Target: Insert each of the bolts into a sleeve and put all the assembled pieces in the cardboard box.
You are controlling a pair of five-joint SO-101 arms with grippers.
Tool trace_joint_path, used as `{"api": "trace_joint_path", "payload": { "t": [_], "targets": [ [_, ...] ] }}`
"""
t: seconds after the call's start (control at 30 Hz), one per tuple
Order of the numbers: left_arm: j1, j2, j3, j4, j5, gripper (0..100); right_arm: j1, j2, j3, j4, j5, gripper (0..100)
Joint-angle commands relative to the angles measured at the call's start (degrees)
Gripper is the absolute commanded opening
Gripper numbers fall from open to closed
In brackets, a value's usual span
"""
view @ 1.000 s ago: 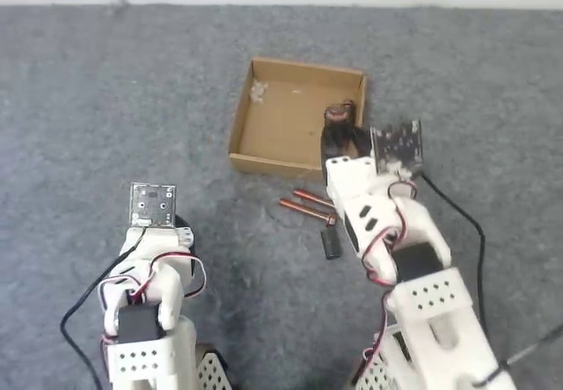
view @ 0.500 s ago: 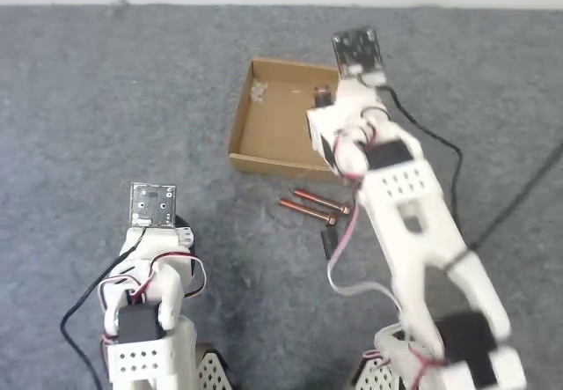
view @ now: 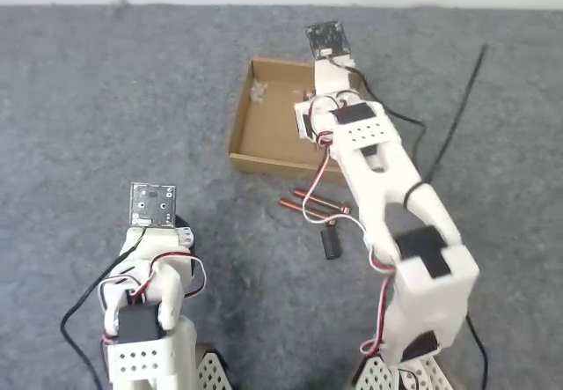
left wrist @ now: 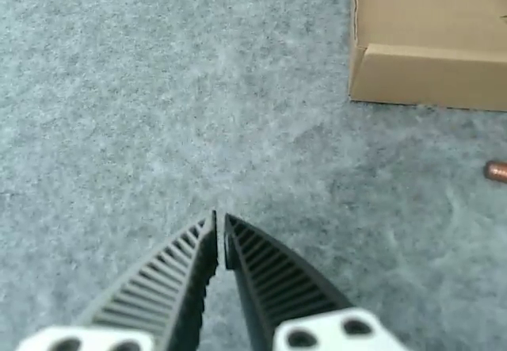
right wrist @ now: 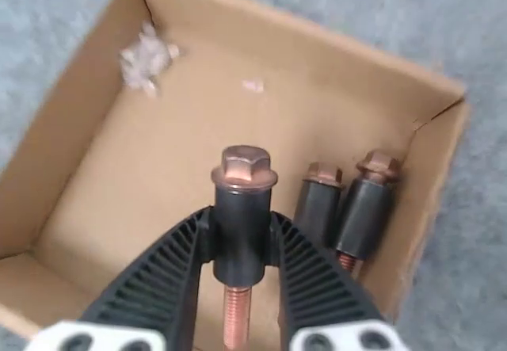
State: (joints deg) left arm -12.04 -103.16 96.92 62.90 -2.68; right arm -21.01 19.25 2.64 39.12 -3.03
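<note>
My right gripper (right wrist: 239, 244) hangs over the open cardboard box (right wrist: 71, 121), shut on a black sleeve with a copper bolt through it (right wrist: 240, 224). Two more sleeved bolts (right wrist: 348, 200) lie together against a box wall. From above, the right arm (view: 352, 135) stretches across the box (view: 255, 121). Two bare copper bolts (view: 308, 205) and a black sleeve (view: 331, 242) lie on the carpet just in front of the box. My left gripper (left wrist: 219, 236) is shut with nothing in it, low over bare carpet, left of the box corner (left wrist: 428, 74).
Grey carpet (view: 106, 99) covers the whole table, with open room to the left of the box. A small whitish scrap (right wrist: 145, 58) lies in a far corner of the box. The tip of one copper bolt (left wrist: 497, 171) peeks in beside the box.
The right arm has swung forward from the near right of the box to above its inside, carrying the sleeved bolt. The left arm has kept still.
</note>
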Motion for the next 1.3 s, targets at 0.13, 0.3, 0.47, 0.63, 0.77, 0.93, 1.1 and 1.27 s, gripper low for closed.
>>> {"api": "trace_joint_path", "payload": {
  "t": [0.13,0.3,0.47,0.63,0.77,0.93,1.1,1.27],
  "targets": [
    [-0.4,-1.2,-0.4,-0.3,-0.4,1,0.7,4.1,-8.1,0.2,-0.6,6.8],
    [-0.4,-1.2,-0.4,-0.3,-0.4,1,0.6,4.5,-7.9,0.2,-0.7,15.4],
    [-0.4,-1.2,-0.4,-0.3,-0.4,1,0.6,2.2,-7.9,1.8,-0.7,15.4],
    [-0.4,-1.2,-0.4,-1.4,-0.4,1,-0.5,-5.0,-7.9,12.9,-0.8,14.7],
    [-0.4,-1.2,-0.4,-1.4,-0.4,1,-1.5,-10.1,-7.9,21.8,-0.8,0.6],
    [-0.4,-1.2,-0.4,-1.4,-0.4,1,-2.3,-15.1,-5.6,34.0,-0.4,0.2],
    [-0.4,-1.2,-0.4,-1.4,-0.4,1,-1.9,-22.0,1.1,41.9,4.1,0.6],
    [-0.4,-1.2,-0.4,-1.4,-0.4,1,-2.2,-31.8,13.2,42.5,3.4,0.6]
  ]
}}
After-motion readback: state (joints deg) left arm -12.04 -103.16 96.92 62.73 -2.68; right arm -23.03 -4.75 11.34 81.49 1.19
